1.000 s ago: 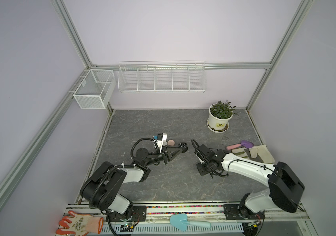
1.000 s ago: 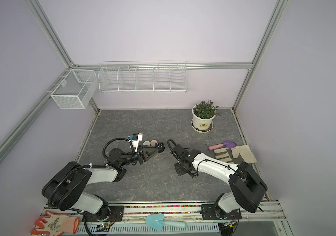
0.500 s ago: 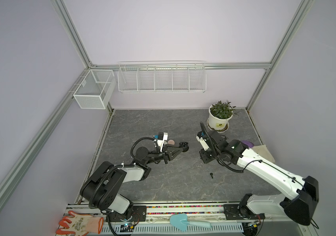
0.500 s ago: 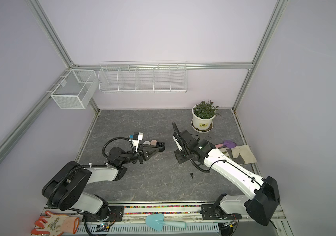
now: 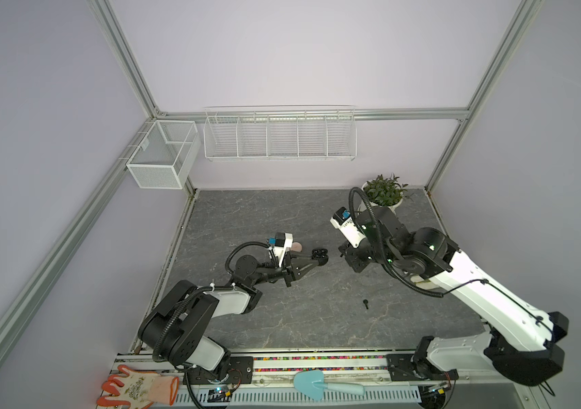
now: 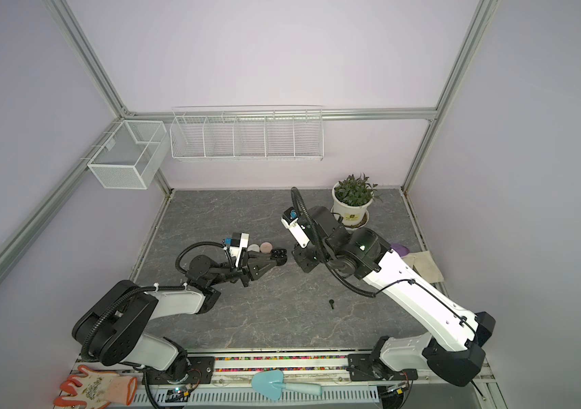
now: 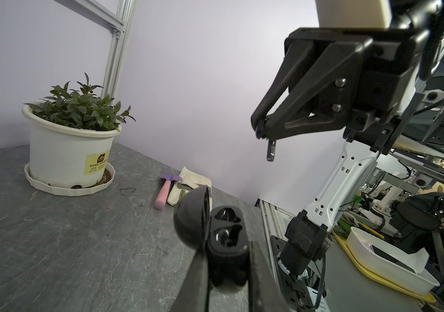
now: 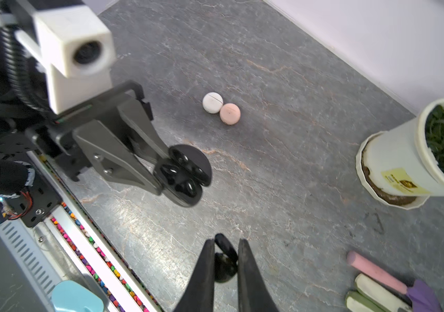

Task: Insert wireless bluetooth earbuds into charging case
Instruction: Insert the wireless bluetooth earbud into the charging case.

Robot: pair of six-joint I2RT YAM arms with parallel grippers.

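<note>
Light is soft and even from overhead in both top views, with faint shadows beneath the arms. In the left gripper (image 7: 227,251), the open black case (image 7: 226,235) shows small white glints. The black earbud (image 8: 225,260) between the right gripper (image 8: 226,244) fingers looks soft; the 2 wrist views bend straight lines near their edges.
</note>
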